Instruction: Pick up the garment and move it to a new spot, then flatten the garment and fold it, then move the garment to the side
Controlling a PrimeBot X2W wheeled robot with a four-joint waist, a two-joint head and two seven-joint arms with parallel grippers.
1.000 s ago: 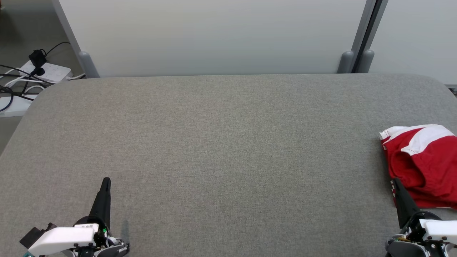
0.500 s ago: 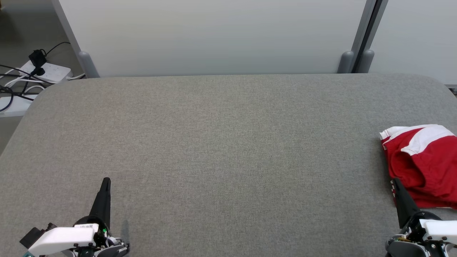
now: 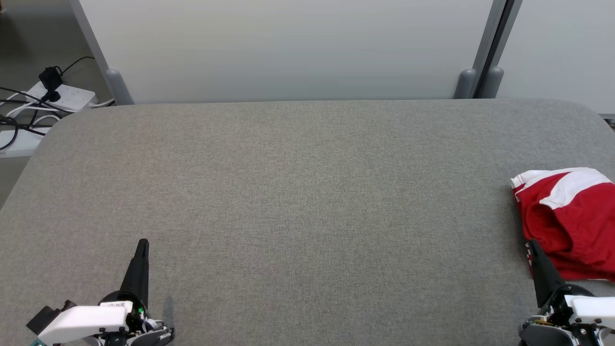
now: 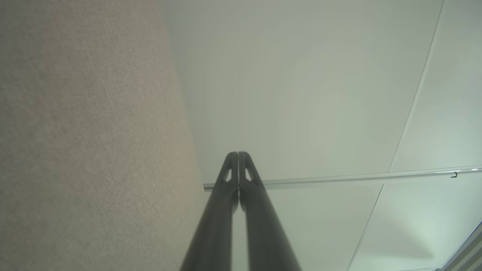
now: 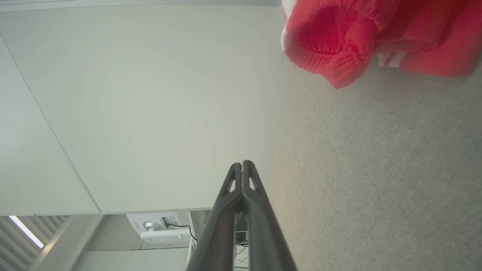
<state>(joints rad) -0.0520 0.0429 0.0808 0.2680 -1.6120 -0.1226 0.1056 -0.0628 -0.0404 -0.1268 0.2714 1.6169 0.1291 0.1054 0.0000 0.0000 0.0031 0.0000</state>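
The garment (image 3: 571,221) is red with white bands and lies loosely folded at the far right edge of the grey table (image 3: 298,202), partly cut off by the head view's border. It also shows at the top right of the right wrist view as a red bunched garment (image 5: 354,41). My right gripper (image 3: 531,244) rests at the lower right, shut, its tip just at the garment's near left edge; the tips (image 5: 242,164) are pressed together with nothing between them. At the lower left my left gripper (image 3: 142,242) is shut and empty, far from the garment; its tips (image 4: 238,154) touch.
A pale partition wall (image 3: 288,48) runs along the table's far edge, with grey posts (image 3: 473,81) at the right. Off the table's far left corner lie a white power strip (image 3: 62,96) and black cables on the floor.
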